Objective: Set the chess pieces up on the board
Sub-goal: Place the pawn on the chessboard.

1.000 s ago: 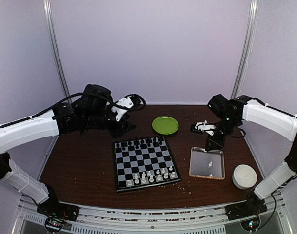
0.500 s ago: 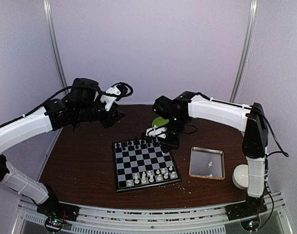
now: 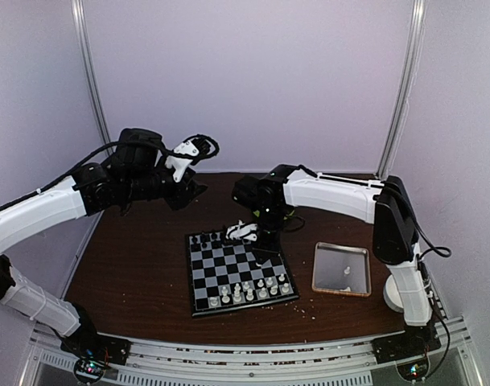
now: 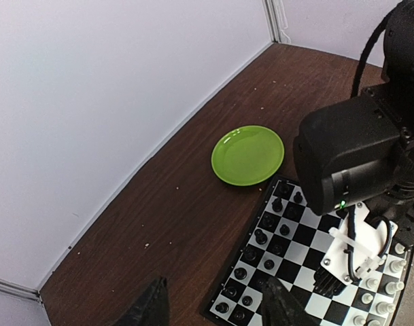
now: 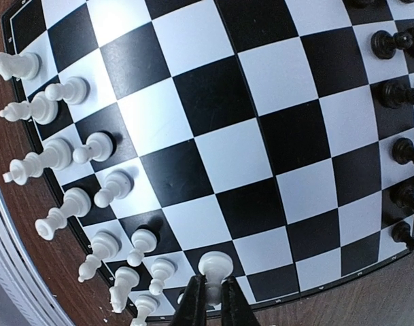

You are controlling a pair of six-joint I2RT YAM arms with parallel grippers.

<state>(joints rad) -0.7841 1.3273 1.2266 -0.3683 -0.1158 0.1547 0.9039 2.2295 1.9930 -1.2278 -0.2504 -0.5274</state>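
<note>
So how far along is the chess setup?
Done: black pieces line the far rows of the board; many white pieces stand on the near rows. In hand: right gripper holds a white pawn above the board. To do: at least one white piece in the tray. Left gripper open, off the board.

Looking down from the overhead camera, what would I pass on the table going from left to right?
chessboard → clear tray → white round object, partly hidden
</note>
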